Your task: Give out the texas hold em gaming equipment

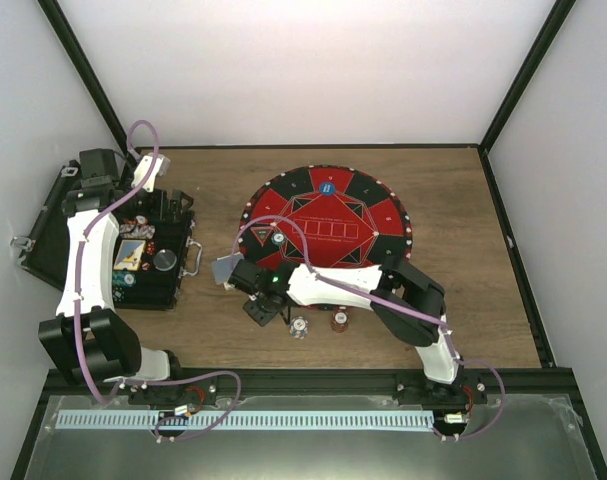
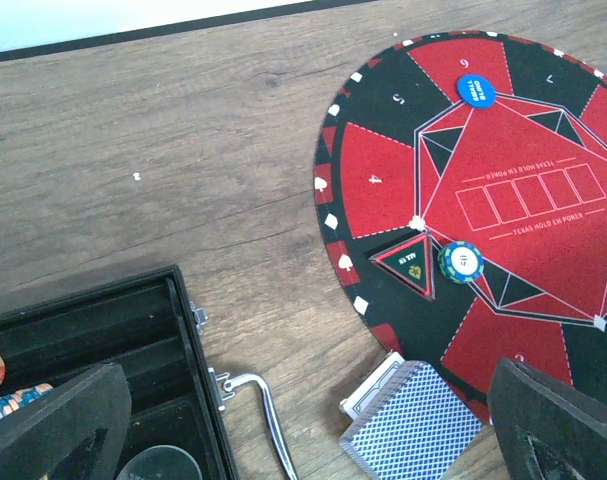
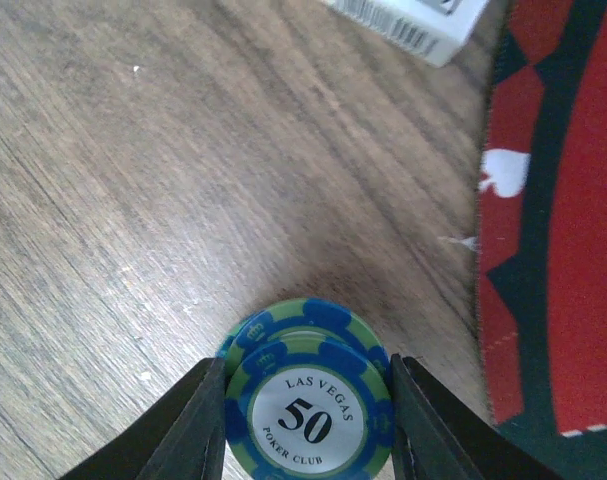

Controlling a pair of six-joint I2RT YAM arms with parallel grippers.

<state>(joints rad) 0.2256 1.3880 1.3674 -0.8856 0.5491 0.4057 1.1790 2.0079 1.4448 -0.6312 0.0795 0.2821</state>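
Observation:
My right gripper (image 1: 260,308) (image 3: 305,420) is shut on a short stack of green-and-blue "50" poker chips (image 3: 308,400), low over the wood just left of the mat's near-left edge. The deck of blue-backed cards (image 1: 226,270) (image 2: 411,425) lies beside it, partly on a white card box (image 2: 373,385) (image 3: 413,20). Two small chip stacks (image 1: 300,327) (image 1: 339,320) stand on the wood near the front. On the mat lie a blue button disc (image 1: 327,187) (image 2: 474,90) and a green-blue chip (image 2: 460,261). My left gripper (image 1: 171,208) (image 2: 303,435) is open and empty over the case's right edge.
The round red-and-black mat (image 1: 383,215) (image 2: 543,320) (image 3: 553,200) fills the table's middle; a triangular marker (image 2: 408,262) lies on its left side. The open black case (image 1: 43,230) (image 2: 83,320) with chips stands at the left, its metal handle (image 2: 258,410) pointing at the deck.

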